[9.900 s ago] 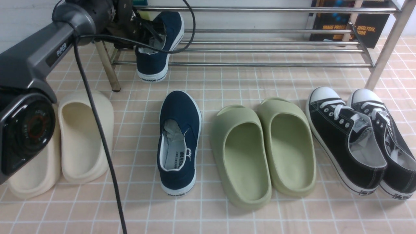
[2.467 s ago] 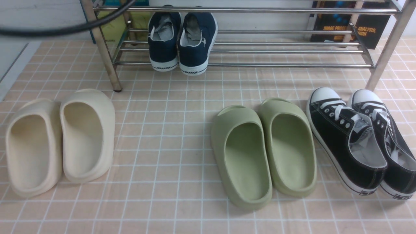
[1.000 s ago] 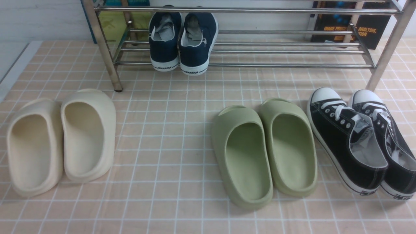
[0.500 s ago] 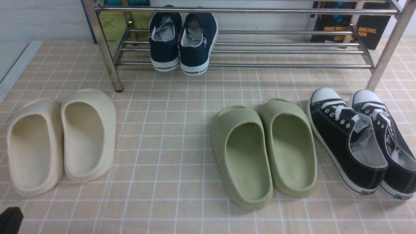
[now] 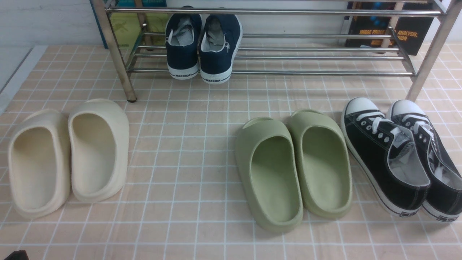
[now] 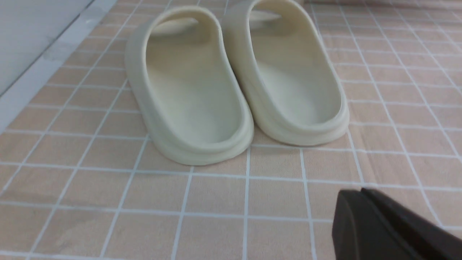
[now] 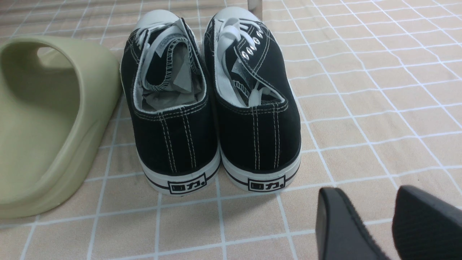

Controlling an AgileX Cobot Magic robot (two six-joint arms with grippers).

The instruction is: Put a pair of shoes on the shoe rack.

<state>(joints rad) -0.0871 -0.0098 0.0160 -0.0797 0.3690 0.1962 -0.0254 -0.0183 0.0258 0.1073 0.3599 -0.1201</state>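
Navy shoes (image 5: 203, 45) sit on rack (image 5: 310, 72), upper middle; left gripper (image 6: 364, 202) clenched empty, right gripper (image 7: 375, 220) parted, empty.

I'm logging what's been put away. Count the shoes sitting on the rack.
2: the navy slip-ons, side by side at the left end of the chrome rack, heels facing out. No others are visible on it.

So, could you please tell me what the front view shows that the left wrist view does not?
Only the front view shows the navy shoes side by side on the shoe rack, plus the green slippers and black sneakers on the floor. Both views show the left gripper, its jaws shut with nothing between them. Both show the cream slippers standing together on the tiled floor.
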